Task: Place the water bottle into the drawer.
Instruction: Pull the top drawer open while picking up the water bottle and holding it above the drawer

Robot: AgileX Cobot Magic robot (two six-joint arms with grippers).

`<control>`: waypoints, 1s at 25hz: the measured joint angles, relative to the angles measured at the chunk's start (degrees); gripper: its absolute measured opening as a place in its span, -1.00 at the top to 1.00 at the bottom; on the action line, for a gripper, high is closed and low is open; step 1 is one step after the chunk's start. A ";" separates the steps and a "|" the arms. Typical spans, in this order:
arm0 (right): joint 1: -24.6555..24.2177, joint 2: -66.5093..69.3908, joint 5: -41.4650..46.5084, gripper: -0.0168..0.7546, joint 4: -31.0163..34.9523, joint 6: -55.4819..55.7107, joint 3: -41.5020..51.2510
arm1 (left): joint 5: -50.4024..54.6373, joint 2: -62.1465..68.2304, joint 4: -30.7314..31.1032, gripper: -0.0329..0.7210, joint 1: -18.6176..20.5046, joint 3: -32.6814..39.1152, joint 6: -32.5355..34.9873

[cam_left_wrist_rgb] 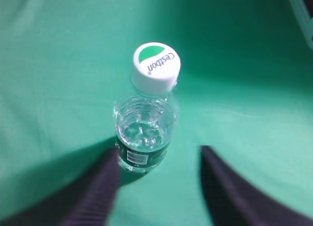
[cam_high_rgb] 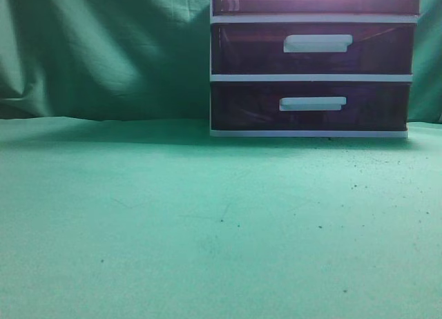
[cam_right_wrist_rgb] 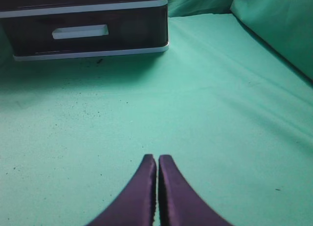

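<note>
A small clear water bottle [cam_left_wrist_rgb: 145, 123] with a white cap [cam_left_wrist_rgb: 155, 65] and a dark label stands upright on the green cloth in the left wrist view. My left gripper [cam_left_wrist_rgb: 159, 157] is open above it, and the bottle's base sits between the fingers, close to the left one. The drawer [cam_high_rgb: 318, 1], dark purple-brown, shows only as a strip at the top edge of the exterior view, in the white-framed unit. My right gripper [cam_right_wrist_rgb: 157, 160] is shut and empty over bare cloth. Neither gripper nor the bottle shows in the exterior view.
Two like drawers [cam_high_rgb: 312, 48] [cam_high_rgb: 309, 106] with white handles sit below the top one. The unit's lowest drawer [cam_right_wrist_rgb: 83, 33] shows at the upper left of the right wrist view. Green cloth [cam_high_rgb: 207, 222] covers the table and hangs as a backdrop.
</note>
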 joint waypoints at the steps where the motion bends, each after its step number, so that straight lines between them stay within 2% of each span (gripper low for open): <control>1: 0.00 0.00 0.00 0.96 0.00 0.00 0.00 | 0.00 0.88 0.00 0.02 0.00 -0.50 -0.01; 3: 0.00 0.00 0.00 0.96 0.00 0.00 0.00 | -0.14 2.55 0.00 -0.55 0.00 -0.92 -0.01; 5: 0.00 0.00 0.00 0.96 0.00 0.00 0.00 | -0.14 4.01 0.00 -0.78 0.00 -0.99 0.02; 9: 0.00 0.00 0.00 0.96 0.00 0.00 0.00 | -0.40 7.59 -1.14 -0.78 0.00 -1.05 0.12; 14: 0.00 0.00 0.00 0.96 0.00 0.00 0.00 | -5.61 13.53 -1.33 -0.78 0.00 -1.05 0.12; 20: 0.00 0.00 0.00 0.96 0.00 0.00 0.00 | -15.35 21.15 3.56 -0.78 0.00 -1.18 0.44; 21: 0.00 0.00 0.00 0.96 0.00 0.00 0.00 | -17.41 22.52 4.38 -0.66 0.00 -1.27 0.44; 23: 0.00 0.00 0.00 0.96 0.00 0.00 0.00 | -21.30 24.94 5.01 -0.65 0.00 -1.32 0.44; 24: 0.00 0.00 0.00 0.96 0.00 0.00 0.00 | -23.32 26.07 5.16 -0.53 0.00 -1.32 0.44; 25: 0.00 0.00 0.00 0.96 0.00 0.00 0.00 | -25.12 26.89 5.54 -0.50 0.00 -1.32 0.44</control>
